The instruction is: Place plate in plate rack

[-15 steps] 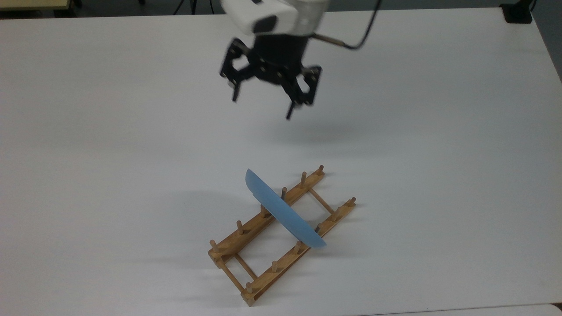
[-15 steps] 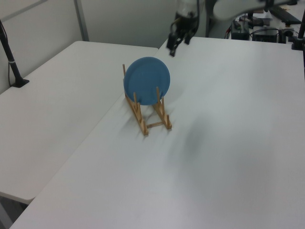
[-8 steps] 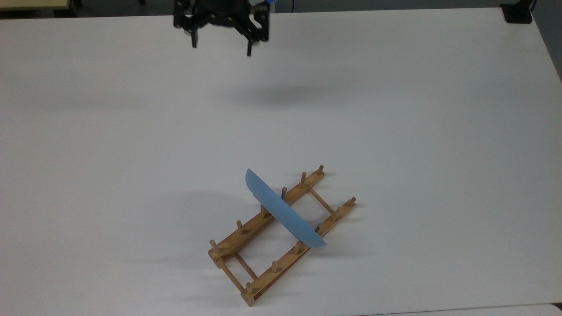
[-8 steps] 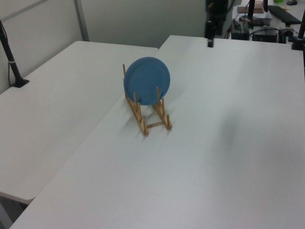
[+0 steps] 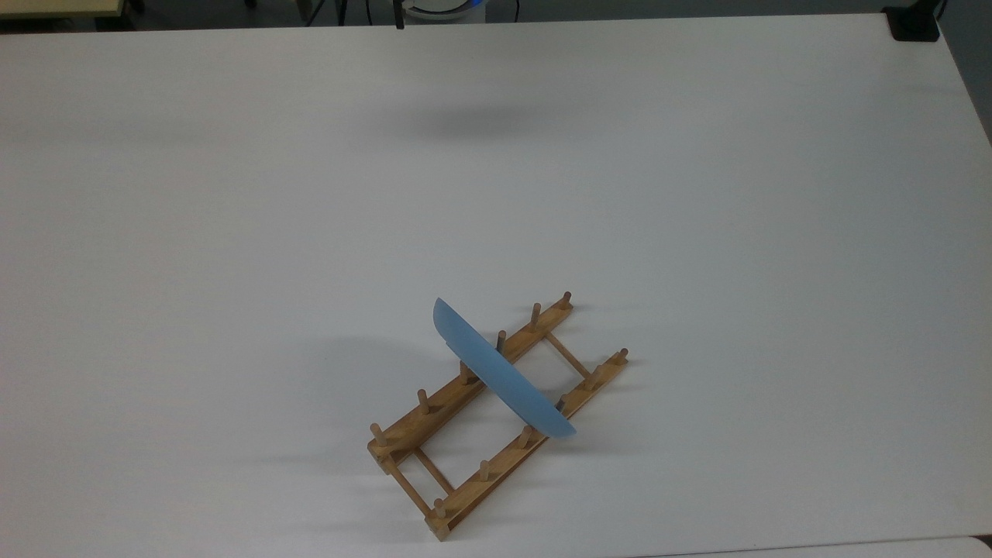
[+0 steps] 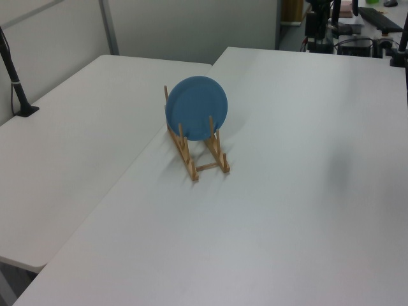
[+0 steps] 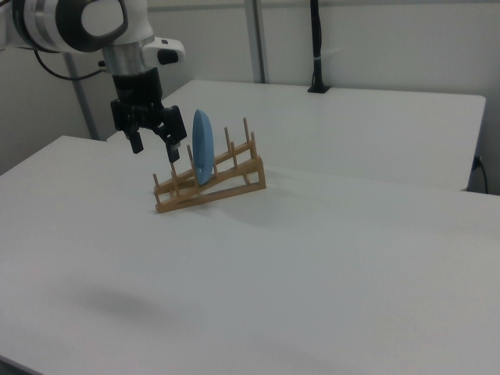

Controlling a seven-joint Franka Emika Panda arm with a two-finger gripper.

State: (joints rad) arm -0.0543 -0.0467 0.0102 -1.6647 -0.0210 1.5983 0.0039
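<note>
Plate (image 5: 504,380), glossy blue disc, stands on edge between wooden rack (image 5: 457,457) pegs; gripper (image 7: 156,147) spread, empty.

1. In the top view, the plate (image 5: 502,375) stands on edge and hides parts of the plate rack (image 5: 496,415) rails behind it.
2. In the left view, the plate (image 6: 196,108) covers the rack's (image 6: 199,155) far pegs.
3. In the right view, the gripper (image 7: 155,150) overlaps the rack's (image 7: 211,179) nearer end, and the arm is cut off by the right view's left edge.
</note>
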